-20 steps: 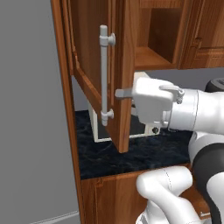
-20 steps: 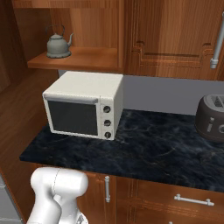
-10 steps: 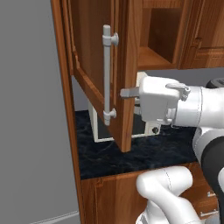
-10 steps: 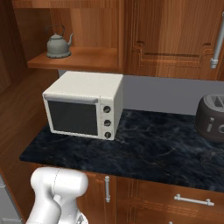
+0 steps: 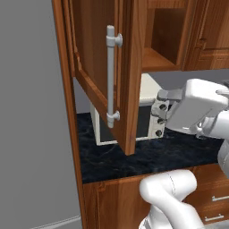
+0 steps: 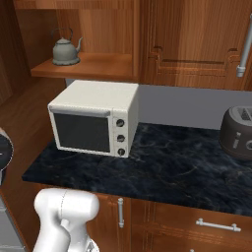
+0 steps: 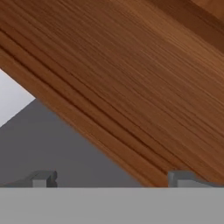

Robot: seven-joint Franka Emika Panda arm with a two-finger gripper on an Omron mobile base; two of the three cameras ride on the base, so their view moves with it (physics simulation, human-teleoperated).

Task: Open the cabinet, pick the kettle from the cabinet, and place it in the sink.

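- Gripper of mine has its jaws spread wide, empty, close to the cabinet door.
- Door stands open.
- Kettle sits on the cabinet shelf above the microwave.

A dark marbled tabletop runs above reddish wooden drawer fronts, carrying a white microwave oven toward its left end and a dark toaster well apart at the right edge. Above the microwave, the open cabinet shows a wooden shelf on which a small grey-green kettle stands upright near the shelf's left end, handle arched overhead.
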